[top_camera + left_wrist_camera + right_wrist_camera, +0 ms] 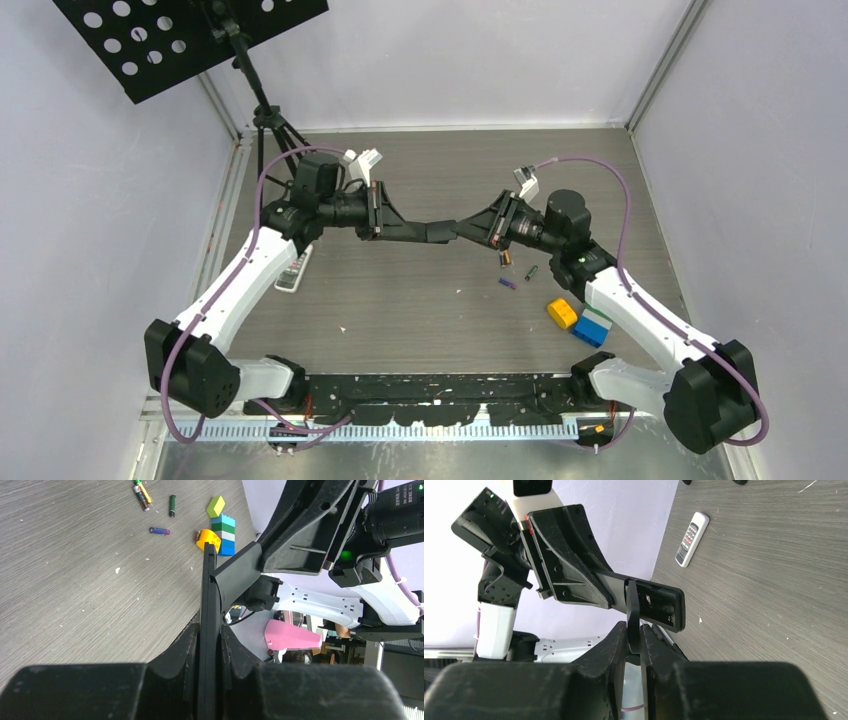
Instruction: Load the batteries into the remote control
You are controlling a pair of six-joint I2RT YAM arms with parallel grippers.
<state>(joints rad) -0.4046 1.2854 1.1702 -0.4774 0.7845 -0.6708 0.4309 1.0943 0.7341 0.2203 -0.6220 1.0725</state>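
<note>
My left gripper (210, 632) is shut on the long edge of the black remote control (208, 587) and holds it in the air above the table's middle (428, 232). From the other side, my right gripper (634, 630) is shut on a thin black cover (632, 611) that stands edge-on against the remote control (659, 604), whose battery bay lies open and shows no cell. The batteries lie loose on the table: a gold-and-black pair (142, 495), a dark green one (172, 505) and a purple-blue one (159, 530). From above they sit below my right gripper (506, 257).
A white remote (293, 270) lies under the left arm. Toy blocks, one yellow (563, 313) and a blue-green-white stack (592, 327), sit right of the batteries. A black stand with a perforated plate (255, 100) rises at the back left. Walls enclose the table.
</note>
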